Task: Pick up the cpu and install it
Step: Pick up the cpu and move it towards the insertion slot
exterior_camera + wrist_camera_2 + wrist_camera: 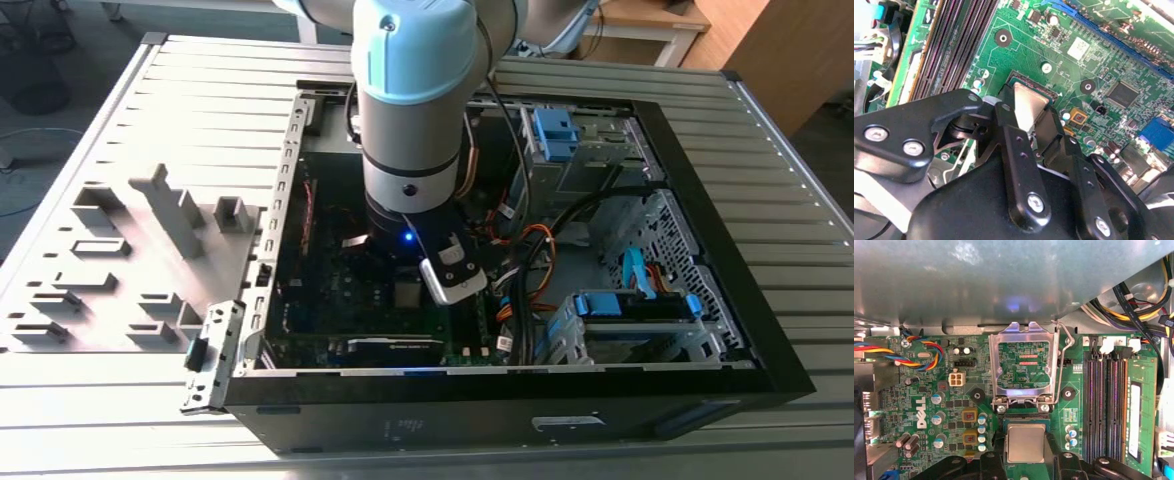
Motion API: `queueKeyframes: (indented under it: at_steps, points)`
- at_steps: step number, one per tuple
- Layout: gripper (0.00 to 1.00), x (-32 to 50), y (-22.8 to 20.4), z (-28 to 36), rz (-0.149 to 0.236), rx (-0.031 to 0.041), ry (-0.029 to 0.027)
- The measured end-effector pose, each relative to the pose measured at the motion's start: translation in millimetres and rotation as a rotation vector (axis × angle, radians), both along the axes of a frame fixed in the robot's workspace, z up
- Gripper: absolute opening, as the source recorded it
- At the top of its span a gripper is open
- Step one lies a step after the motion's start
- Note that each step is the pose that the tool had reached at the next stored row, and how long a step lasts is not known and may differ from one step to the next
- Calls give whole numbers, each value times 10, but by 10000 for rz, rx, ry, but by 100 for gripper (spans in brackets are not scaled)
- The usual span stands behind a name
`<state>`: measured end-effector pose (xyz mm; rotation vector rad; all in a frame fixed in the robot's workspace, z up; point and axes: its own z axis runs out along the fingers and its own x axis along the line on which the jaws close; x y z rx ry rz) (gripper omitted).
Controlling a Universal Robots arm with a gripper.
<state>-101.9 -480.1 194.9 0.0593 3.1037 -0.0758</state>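
cpu (1026,442) sits pinched in the claw (1025,440) right over the socket (1024,416), silver top up, square to the socket frame. Claw clenched on the cpu: in the second wrist view the black fingers (1006,130) press its two opposite side edges, cpu (1028,107) between them, claw (1028,112) low over the green motherboard (1089,55). Cannot tell if the chip is fully seated or just above the contacts. Socket load plate (1023,365) is flipped open and stands up on the far side of the cpu, its lever (1066,342) raised beside it. Memory slots (1104,405) run alongside the socket, near but apart from the claw; small capacitors (981,420) crowd the other side. Tight room around the fingers. In the exterior view the arm (407,110) reaches straight down into the open computer case (467,410) lying on the slatted bench (174,100). Case walls ring the arm, drive cages (627,310) toward 4 o'clock, cables (527,265) just beside the wrist at 3 o'clock, grey fixture blocks (167,215) on the bench at 9 o'clock, outside the case.
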Motion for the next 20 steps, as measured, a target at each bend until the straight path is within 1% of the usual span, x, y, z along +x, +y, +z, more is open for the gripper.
queueKeyframes:
  at_steps: [8,20]
  points:
    - [41,-1,0,1,235,-2,1]
    - [41,-5,0,-11,238,-2,1]
